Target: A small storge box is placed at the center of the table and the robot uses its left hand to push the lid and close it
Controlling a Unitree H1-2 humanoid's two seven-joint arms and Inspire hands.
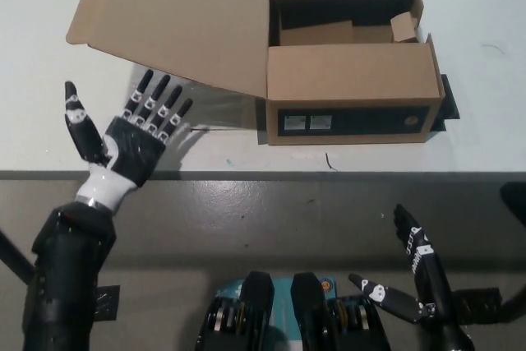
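Head view. A cardboard storage box (349, 92) is shown standing on the white table (485, 14), toward its upper middle. Its large lid (177, 18) is folded out to the robot's left and is held tilted above the table surface. The box interior is seen to be dark, with a small cardboard insert (403, 29) near its far right corner. Two small labels (306, 123) are visible on the dark front wall. The left hand (131, 141) is positioned over the table's front edge, just below the lid's lower edge, with fingers spread and nothing held. The right hand (411, 281) is seen low at the right, off the table, with fingers apart and empty.
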